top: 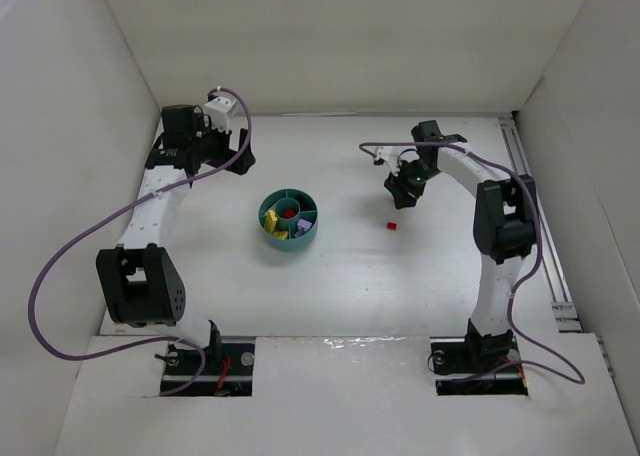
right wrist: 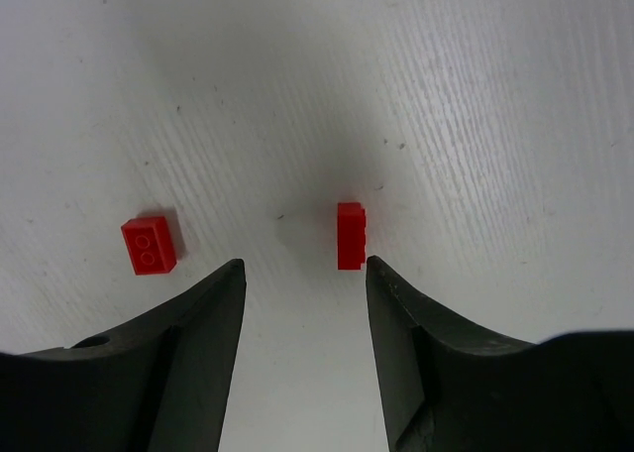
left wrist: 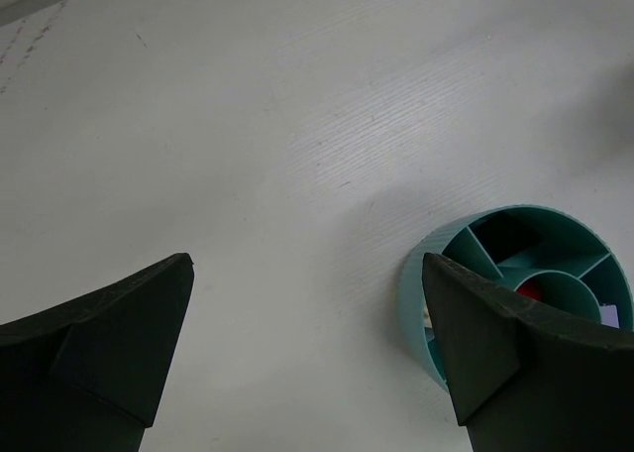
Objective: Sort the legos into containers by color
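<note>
Right pincer [right wrist: 302, 264] spread low over white surface [right wrist: 475, 95], red lego [right wrist: 350, 236] mid-frame; left pincer [left wrist: 307, 259] spread, teal dish [left wrist: 414, 293] lower right.

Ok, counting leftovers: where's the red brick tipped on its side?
Right wrist view: the tipped brick lies ahead of the right pincer, nearer its image-right finger; another red brick sits further left.

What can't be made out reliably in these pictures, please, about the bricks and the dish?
1. Top view: only one of the two red bricks shows; the other is probably hidden under the right claw.
2. Left wrist view: the dish is partly covered by a finger of the left claw and cut off by the frame edge.
3. Top view: the sorted bricks are too small to count.
</note>
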Tool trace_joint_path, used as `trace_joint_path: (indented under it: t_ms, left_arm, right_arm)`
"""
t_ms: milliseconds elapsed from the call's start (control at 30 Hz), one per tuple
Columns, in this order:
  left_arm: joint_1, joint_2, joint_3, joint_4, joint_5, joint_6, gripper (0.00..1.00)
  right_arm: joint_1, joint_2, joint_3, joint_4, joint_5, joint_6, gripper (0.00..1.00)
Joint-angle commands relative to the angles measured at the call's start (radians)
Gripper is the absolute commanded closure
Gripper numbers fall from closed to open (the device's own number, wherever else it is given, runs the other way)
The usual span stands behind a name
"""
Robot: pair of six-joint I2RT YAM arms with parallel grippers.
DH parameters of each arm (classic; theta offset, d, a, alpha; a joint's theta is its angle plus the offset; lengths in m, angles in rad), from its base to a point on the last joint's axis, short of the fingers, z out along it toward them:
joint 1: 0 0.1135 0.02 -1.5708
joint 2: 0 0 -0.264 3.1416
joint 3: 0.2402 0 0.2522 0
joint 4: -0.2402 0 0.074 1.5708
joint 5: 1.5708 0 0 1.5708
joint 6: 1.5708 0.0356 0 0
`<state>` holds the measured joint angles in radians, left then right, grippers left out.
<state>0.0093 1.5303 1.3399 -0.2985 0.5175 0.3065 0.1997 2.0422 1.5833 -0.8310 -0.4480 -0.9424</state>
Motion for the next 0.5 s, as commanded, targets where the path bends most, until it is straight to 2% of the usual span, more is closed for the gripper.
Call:
trace_joint_path:
  t_ms: [0, 267, 467]
  left_arm:
    - [0.011, -0.030, 0.021, 0.006, -0.007, 0.013, 0.01]
    - [0.011, -0.030, 0.030, -0.004, -0.007, 0.013, 0.01]
    - [0.011, -0.021, 0.039, -0.004, -0.016, 0.013, 0.01]
  right_arm:
    - [0.018, 0.021, 0.066, -0.003, -0.029, 0.007, 0.43]
    - [0.027, 0.079, 0.129, -0.003, 0.000, 0.025, 0.47]
    - [0.027, 0.098, 0.129, -0.013, 0.031, 0.025, 0.55]
